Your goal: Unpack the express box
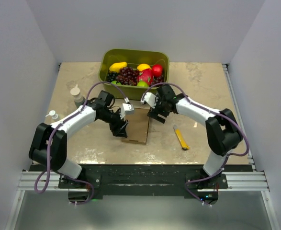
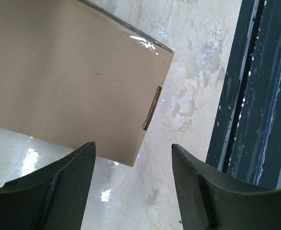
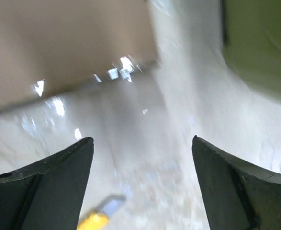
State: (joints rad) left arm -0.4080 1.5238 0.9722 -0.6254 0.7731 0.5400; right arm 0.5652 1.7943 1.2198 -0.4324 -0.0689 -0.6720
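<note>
express box [image 1: 138, 127]: lay flat mid-worktop [image 1: 202, 81], just near of green tub [image 1: 106, 72] | left tool [image 2: 133, 148]: spread, empty, at box's left edge | right tool [image 3: 142, 141]: spread, empty, by far-right corner

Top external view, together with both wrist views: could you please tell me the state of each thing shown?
Express box: lying flat, lid shut.
Left fingers: open, empty, over the box's corner.
Right fingers: open, empty.
Fruit tub: upright, full.
Yellow cutter: lying flat; blade unclear.
Larger bottle: upright.
Small pump bottle: upright.
</note>
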